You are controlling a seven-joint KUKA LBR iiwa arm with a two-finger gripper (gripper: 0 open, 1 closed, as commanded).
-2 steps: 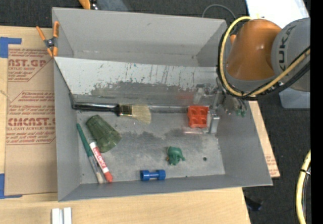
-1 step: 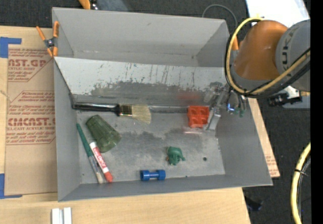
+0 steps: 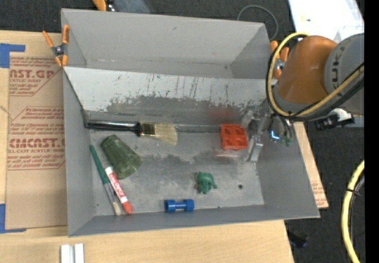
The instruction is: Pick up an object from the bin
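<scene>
Orange toy block (image 3: 233,137) lies on the right side of the bin (image 3: 177,37), near the back wall. The gripper (image 3: 256,144) is just beside it, on its right. I cannot tell if the gripper is open or closed, and I see nothing held in it. The block looks hard, light and a bit smooth. Its two flat sides look best to squeeze.

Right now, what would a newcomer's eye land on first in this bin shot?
First the arm with its orange cover, reaching in from the right, its end beside an orange toy brick on the bin's right side. Next, the black-handled paintbrush lying across the back left, with a green cup on its side just in front of it.
</scene>
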